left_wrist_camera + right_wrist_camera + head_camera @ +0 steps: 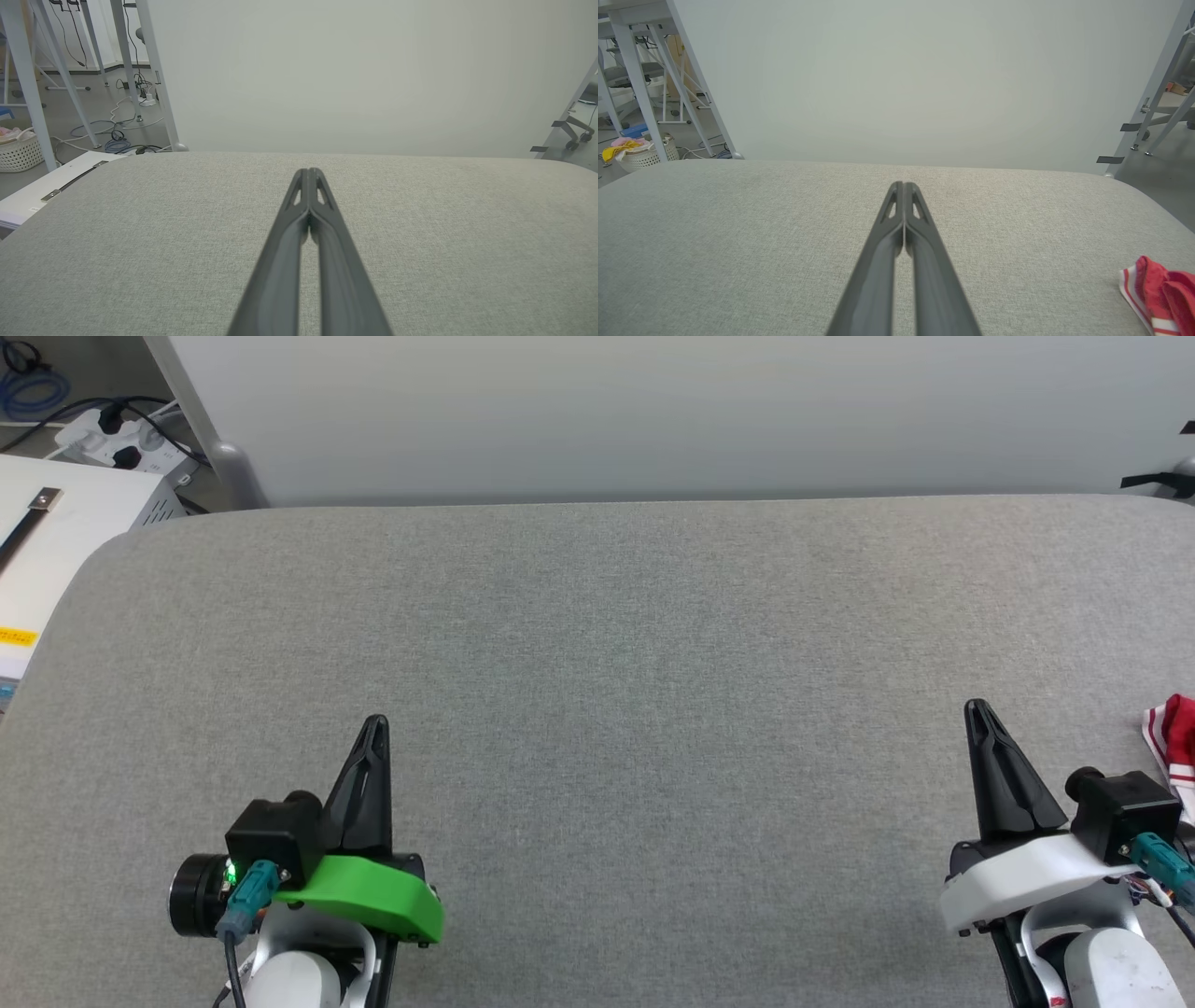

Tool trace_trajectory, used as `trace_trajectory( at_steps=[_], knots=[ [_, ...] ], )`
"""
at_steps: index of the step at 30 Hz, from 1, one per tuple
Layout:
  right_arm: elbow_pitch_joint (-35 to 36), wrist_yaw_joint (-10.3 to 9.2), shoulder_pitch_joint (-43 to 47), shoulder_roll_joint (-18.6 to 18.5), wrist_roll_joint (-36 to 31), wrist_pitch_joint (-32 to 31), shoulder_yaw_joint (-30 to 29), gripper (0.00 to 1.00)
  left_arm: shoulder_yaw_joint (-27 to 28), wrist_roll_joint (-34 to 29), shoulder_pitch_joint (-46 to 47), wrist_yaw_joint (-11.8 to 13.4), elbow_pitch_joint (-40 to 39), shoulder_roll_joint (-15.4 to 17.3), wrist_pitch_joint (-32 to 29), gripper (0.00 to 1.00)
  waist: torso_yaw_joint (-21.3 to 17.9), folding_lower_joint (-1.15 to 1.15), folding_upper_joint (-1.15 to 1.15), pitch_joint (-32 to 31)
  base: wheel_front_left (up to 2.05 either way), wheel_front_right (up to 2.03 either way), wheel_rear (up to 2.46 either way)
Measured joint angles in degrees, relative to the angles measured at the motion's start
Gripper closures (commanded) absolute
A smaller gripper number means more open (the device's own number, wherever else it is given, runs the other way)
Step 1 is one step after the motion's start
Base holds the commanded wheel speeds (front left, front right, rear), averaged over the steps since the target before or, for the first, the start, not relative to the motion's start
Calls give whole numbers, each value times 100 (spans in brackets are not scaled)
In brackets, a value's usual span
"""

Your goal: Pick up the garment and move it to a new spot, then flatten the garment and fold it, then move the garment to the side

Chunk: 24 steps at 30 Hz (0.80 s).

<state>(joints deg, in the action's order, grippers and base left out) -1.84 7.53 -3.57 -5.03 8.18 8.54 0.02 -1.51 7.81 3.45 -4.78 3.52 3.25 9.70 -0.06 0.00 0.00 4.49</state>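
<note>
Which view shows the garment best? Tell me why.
The right wrist view: the garment lies bunched at its lower right, red folds and striped trim plain. The head view catches just a sliver at its right edge.

Bright, even light; sharp frames, faint shadows.

The left gripper [308, 172] points across the grey fabric table [140, 233], its jaws pressed together and empty

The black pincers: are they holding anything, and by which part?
Nothing: the left gripper and right gripper are shut, empty; the garment lies loose beside the right one.
</note>
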Motion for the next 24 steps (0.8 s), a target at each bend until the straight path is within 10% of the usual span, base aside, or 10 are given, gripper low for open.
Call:
trace_trajectory(
  at_steps=[24],
  knots=[
    [40, 0, 109, 60, -250, -233, 0, 100, 27, -225, -78, 126, -81, 0, -270, 100, 2, 0, 0, -130, 0, 0, 0]
  ],
)
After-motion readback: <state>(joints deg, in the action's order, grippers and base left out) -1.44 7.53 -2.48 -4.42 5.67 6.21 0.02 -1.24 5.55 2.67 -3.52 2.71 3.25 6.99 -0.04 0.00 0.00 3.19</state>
